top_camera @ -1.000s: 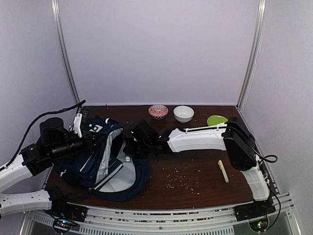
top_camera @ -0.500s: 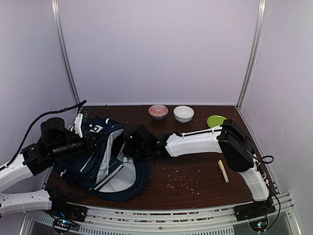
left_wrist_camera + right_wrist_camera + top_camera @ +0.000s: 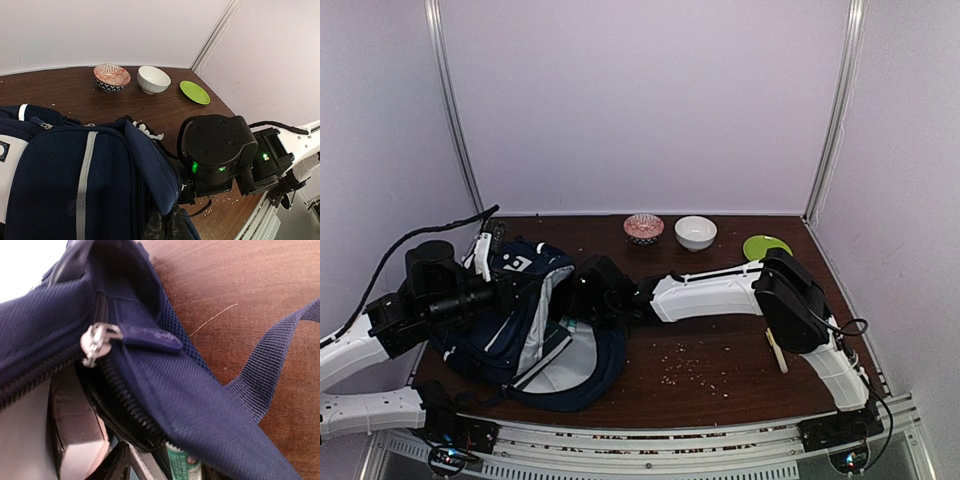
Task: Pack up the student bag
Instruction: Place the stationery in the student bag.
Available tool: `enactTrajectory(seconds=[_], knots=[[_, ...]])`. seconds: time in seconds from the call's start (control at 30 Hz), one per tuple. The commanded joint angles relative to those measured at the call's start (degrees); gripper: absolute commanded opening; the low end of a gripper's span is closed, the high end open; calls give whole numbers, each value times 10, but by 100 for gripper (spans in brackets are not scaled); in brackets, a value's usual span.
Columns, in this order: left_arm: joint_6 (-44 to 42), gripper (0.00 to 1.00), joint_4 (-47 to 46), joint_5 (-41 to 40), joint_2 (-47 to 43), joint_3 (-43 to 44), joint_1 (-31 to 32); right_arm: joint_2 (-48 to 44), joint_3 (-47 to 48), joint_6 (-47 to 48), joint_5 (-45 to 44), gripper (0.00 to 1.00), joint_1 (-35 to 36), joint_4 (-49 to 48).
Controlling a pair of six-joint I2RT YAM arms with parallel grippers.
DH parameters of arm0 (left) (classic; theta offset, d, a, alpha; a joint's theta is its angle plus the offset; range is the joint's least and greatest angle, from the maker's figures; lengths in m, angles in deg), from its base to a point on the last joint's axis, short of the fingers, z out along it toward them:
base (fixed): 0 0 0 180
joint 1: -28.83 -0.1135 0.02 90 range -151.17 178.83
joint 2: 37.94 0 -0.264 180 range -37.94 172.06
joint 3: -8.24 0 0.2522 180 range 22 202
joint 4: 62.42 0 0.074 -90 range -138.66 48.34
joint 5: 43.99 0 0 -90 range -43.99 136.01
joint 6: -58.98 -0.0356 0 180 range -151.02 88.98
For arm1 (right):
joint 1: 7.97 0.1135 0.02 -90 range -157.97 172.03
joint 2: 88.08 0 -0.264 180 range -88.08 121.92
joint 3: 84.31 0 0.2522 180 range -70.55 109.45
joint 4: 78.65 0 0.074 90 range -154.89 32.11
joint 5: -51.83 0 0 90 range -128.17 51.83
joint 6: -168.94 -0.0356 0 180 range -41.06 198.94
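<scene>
The student bag (image 3: 535, 325), navy with white patches and grey lining, lies at the table's left with its mouth facing right. My left gripper (image 3: 167, 227) is shut on the edge of the bag's navy flap (image 3: 155, 165) and holds it up. My right gripper (image 3: 582, 305) reaches from the right into the bag's mouth. In the right wrist view its jaws stand open under the zip edge (image 3: 125, 405), and a green-and-white packet (image 3: 182, 465) lies between them. A silver zip pull (image 3: 97, 342) hangs above. A flat dark thing (image 3: 75, 430) sits inside the bag.
A red patterned bowl (image 3: 643, 227), a white bowl (image 3: 695, 232) and a green plate (image 3: 763, 245) stand along the back. A pale stick (image 3: 776, 350) lies at the right and crumbs (image 3: 695, 365) are scattered mid-table. A bag strap (image 3: 270, 370) trails over the wood.
My right arm has stretched further left, bringing its gripper deeper into the bag's mouth. The left arm and the held flap have stayed put.
</scene>
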Motion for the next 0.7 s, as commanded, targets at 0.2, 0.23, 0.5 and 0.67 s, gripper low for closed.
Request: enactTrajectory(seconds=[0.2, 0.23, 0.5, 0.67], knots=[[-8, 0, -50, -23, -3, 2, -7, -117, -80, 64, 12, 57, -2, 12], [-8, 0, -54, -23, -3, -1, -7, -128, -87, 68, 15, 58, -1, 12], [-9, 0, -70, -24, 8, 1, -7, -242, -173, 146, 18, 59, 5, 47], [-12, 0, -82, -20, 23, 3, -7, -255, -145, 264, -62, 60, 46, 226]])
